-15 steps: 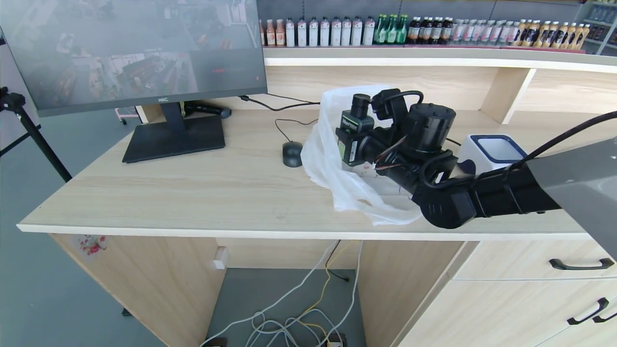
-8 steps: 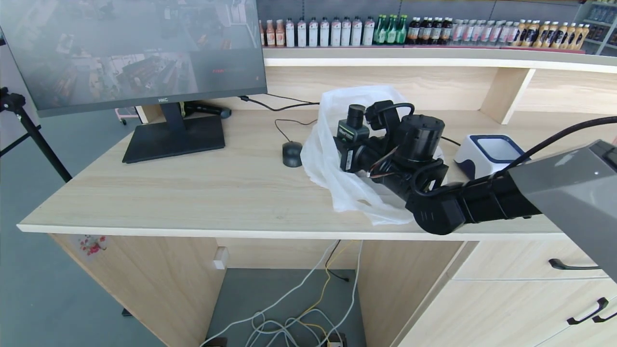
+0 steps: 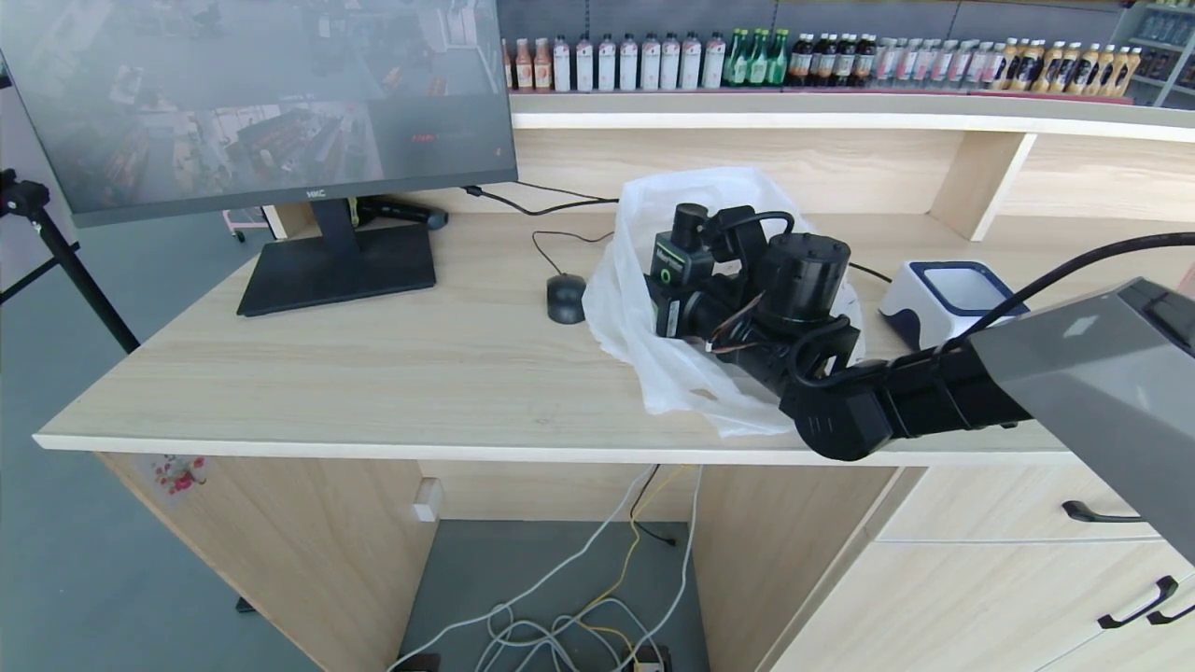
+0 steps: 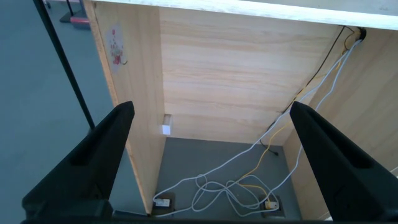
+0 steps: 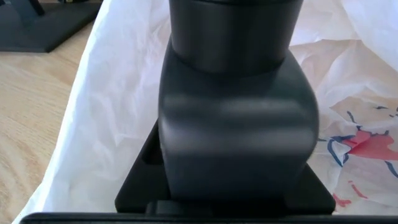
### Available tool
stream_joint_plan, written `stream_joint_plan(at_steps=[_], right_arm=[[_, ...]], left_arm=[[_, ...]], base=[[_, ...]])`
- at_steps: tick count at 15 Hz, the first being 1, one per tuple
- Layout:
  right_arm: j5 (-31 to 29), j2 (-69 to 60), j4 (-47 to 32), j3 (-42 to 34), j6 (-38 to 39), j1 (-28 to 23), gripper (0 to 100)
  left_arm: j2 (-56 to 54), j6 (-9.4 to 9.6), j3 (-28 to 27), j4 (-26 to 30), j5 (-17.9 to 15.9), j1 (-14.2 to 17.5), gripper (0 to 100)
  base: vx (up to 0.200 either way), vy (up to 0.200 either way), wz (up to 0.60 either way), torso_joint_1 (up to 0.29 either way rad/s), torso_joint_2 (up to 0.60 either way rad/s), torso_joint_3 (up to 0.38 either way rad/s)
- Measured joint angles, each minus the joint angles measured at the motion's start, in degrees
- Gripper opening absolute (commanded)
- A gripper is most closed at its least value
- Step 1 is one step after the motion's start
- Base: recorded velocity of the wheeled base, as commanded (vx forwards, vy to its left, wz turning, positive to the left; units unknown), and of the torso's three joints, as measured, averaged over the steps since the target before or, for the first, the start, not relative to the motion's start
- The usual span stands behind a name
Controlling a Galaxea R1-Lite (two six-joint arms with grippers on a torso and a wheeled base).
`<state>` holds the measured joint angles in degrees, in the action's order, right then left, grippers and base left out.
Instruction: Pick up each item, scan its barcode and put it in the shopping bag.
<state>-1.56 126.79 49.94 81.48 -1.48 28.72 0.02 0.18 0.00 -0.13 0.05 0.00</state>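
Centre frame, my right gripper (image 3: 665,313) inside white shopping bag (image 3: 627,350) on table (image 3: 373,364), closed on something, my left gripper (image 4: 211,109) wide open, facing floor cables (image 4: 224,186).

The white, crumpled plastic shopping bag (image 3: 635,345) sits open-mouthed on the table (image 3: 373,373), just beside the white, blue-rimmed barcode scanner (image 3: 934,313) to its right.
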Motion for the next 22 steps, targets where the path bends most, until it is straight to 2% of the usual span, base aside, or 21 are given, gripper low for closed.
stream_joint_plan(at_steps=[1,2,15,22], right_arm=[[0.0,0.1,0.0,0.0,-0.1,0.0,0],[0.0,0.1,-0.1,0.0,-0.2,0.0,100],[0.0,-2.6,2.6,-1.5,-2.5,-0.3,100],[0.0,-10.8,2.7,-9.4,-2.7,-0.2,100]], left_arm=[[0.0,-0.02,0.0,0.0,0.0,0.0,100],[0.0,0.0,0.0,0.0,0.0,0.0,100],[0.0,-0.02,0.0,0.0,0.0,0.0,100],[0.0,-0.02,0.0,0.0,0.0,0.0,100]], base=[[0.0,0.0,0.0,0.0,0.0,0.0],[0.0,0.0,0.0,0.0,0.0,0.0],[0.0,0.0,0.0,0.0,0.0,0.0],[0.0,0.0,0.0,0.0,0.0,0.0]])
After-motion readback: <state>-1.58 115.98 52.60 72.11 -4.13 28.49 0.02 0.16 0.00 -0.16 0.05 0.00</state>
